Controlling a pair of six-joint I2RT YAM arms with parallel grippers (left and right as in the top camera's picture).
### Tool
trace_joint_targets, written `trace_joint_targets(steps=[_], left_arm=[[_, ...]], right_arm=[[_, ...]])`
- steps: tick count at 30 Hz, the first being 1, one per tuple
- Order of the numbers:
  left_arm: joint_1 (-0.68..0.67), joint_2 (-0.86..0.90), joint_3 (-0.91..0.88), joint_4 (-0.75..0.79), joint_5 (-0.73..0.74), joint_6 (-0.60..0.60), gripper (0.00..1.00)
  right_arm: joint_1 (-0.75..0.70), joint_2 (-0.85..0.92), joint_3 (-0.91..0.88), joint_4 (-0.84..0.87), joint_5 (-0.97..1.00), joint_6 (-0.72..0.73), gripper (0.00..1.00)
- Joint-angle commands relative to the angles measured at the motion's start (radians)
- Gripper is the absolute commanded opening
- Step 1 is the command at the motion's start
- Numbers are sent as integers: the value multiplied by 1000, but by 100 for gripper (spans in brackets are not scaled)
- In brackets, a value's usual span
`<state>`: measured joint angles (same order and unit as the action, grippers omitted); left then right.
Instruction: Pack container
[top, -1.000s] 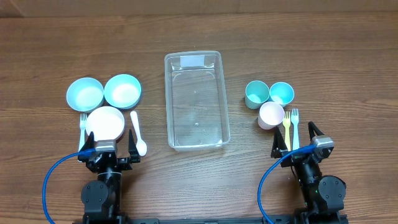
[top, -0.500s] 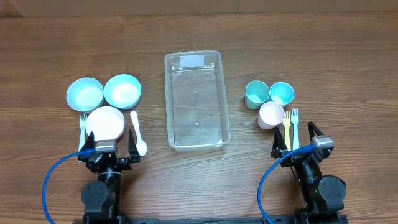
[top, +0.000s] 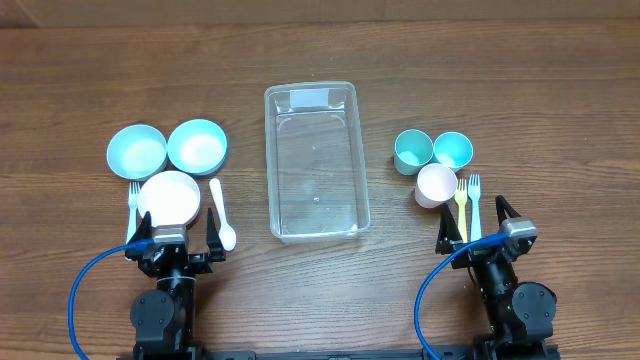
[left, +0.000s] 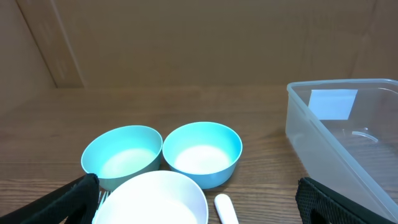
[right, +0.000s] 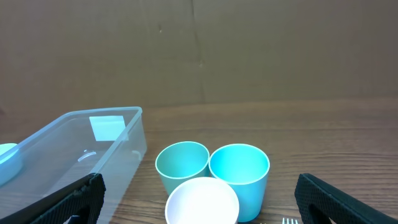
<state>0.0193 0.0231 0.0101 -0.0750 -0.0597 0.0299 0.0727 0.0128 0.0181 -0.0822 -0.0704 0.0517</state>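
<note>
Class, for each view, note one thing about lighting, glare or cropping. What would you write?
Overhead: even, soft light and only faint shadows; a pale patch, label or glare, at the far end of the container. Left wrist: the white bowl is cut off by the bottom edge. Right wrist: the white cup is cropped likewise.

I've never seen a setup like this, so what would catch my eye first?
The big clear container sits empty in the middle of the table. To its left cluster a white bowl, two light-blue bowls and a white spoon; to its right stand three cups beside two forks. At the near edge, the left hand and right hand are both open.
</note>
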Motion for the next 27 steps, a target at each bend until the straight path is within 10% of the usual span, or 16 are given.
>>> trace_joint_targets(steps=[1,21,27], left_arm=[[-5,-11,-5,4,8,16,100],[-5,-11,-5,4,9,15,100],[-7,-11,32,-13,204,11,100]], right_arm=[[-3,-10,-10,5,9,-3,100],[-3,-10,-10,5,9,-3,100],[-3,-10,-10,5,9,-3,100]])
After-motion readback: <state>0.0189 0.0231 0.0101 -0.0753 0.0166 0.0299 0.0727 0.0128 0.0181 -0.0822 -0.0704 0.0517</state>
